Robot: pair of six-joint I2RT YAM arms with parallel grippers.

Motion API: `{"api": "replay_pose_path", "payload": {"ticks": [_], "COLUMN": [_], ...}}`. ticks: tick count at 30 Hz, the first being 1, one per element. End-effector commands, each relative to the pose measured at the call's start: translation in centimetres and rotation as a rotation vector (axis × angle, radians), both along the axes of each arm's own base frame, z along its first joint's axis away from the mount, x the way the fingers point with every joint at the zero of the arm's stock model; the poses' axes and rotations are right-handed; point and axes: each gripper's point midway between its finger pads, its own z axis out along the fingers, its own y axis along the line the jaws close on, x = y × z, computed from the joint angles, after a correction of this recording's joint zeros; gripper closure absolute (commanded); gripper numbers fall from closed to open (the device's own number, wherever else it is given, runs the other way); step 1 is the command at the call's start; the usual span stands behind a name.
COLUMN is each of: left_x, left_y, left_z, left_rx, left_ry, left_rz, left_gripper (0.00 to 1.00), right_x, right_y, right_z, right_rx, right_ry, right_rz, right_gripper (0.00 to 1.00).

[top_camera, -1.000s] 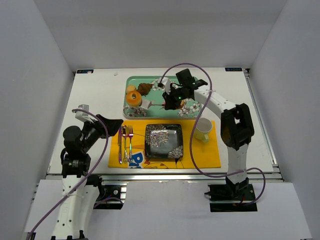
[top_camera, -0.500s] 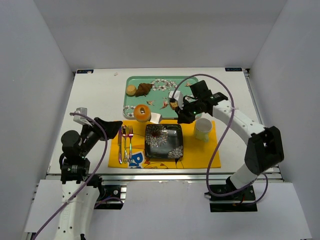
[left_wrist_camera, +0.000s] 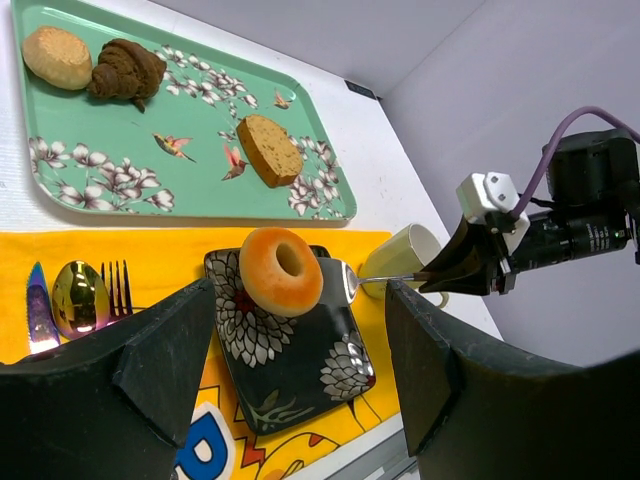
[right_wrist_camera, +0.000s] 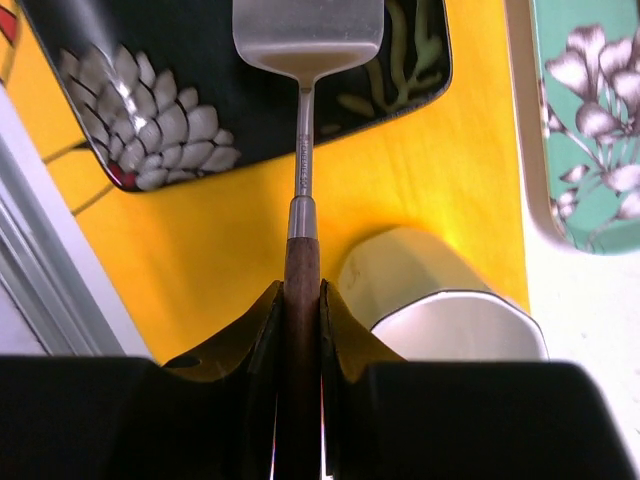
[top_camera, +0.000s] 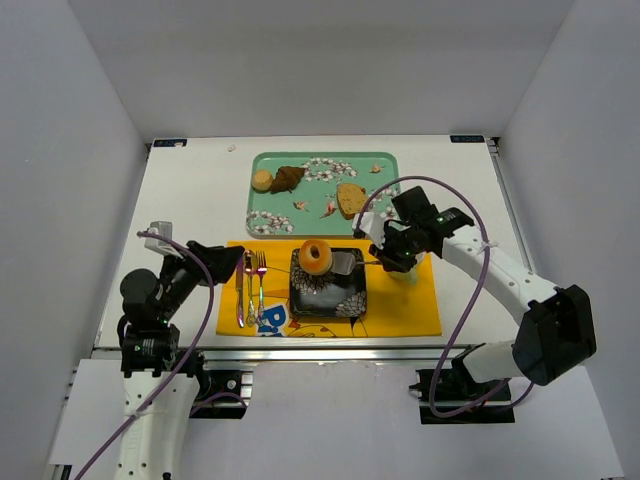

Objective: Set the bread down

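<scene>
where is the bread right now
In the top view the bread sits on the spatula's blade, over the far part of the black floral plate.

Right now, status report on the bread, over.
Left gripper open, clear of the plate. Right gripper shut on spatula. Bread on spatula blade, over plate. Mug near right gripper.

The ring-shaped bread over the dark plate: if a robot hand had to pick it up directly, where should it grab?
Likely from above, jaws closing on the ring's near and far outer sides. In the top view the bread shows its hole facing up, so the rim is open to a downward pinch; the spatula is under it and sticks out on its right, crowding that side.
</scene>
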Motion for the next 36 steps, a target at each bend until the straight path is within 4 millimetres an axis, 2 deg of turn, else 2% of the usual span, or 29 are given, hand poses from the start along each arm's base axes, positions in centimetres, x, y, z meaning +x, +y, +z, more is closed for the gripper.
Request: {"api": "replay_pose_path", "payload": {"ticks": [1, 5, 9, 12, 17, 24, 28, 31, 32, 34, 35, 36], "left_x": [-0.2, -0.3, -0.6, -0.8, -1.0, -0.8, -0.5, -0.3, -0.2, -0.2, -0.2, -0.2], "left_y": [-0.2, -0.2, -0.2, -0.1, -0.1, -0.3, -0.4, -0.5, -0.5, -0.5, -0.5, -0.5], "left_z": [-0.2, -0.3, -0.5, -0.5, -0.5, -0.5, -0.6, -0.4, -0.2, 0.0, 0.0, 0.2], "left_rx": [0.005, 0.009, 0.009, 0.009, 0.011, 0.007, 0.007, 0.012, 0.013, 0.014, 0.014, 0.014], "left_ry": [-0.012, -0.017, -0.022, -0.026, -0.032, -0.039, -0.033, -0.034, -0.039, -0.044, -0.045, -0.049], "left_rz": [-0.015, -0.016, -0.010, -0.007, -0.007, -0.016, -0.027, -0.035, -0.036, -0.036, -0.036, -0.038], "left_gripper": [0.22, 0.22, 0.22, 0.22, 0.22, 0.22, 0.22, 0.22, 0.22, 0.22, 0.22, 0.22], "right_x": [0.1, -1.2, -1.6, -1.1, 1.3, 2.0, 2.6, 4.6, 6.3, 8.5, 10.6, 11.5], "right_y": [-0.4, 0.2, -0.6, -1.5, -2.7, -2.7, -1.2, -0.9, -2.6, -3.7, -7.4, -8.9], "right_z": [0.9, 0.4, 0.2, 0.7, 4.3, 8.0, 11.2, 14.1, 14.6, 15.6, 15.4, 15.0], "right_rx": [-0.073, -0.169, -0.277, -0.346, -0.395, -0.332, -0.166, 0.003, 0.028, 0.145, 0.151, 0.171], "right_ry": [-0.077, -0.118, -0.177, -0.243, -0.404, -0.500, -0.570, -0.574, -0.563, -0.498, -0.481, -0.453], "right_rz": [0.030, 0.091, 0.133, 0.152, 0.094, 0.023, -0.052, -0.240, -0.342, -0.499, -0.639, -0.706], "right_gripper": [1.00, 1.00, 1.00, 1.00, 1.00, 1.00, 1.00, 1.00, 1.00, 1.00, 1.00, 1.00]}}
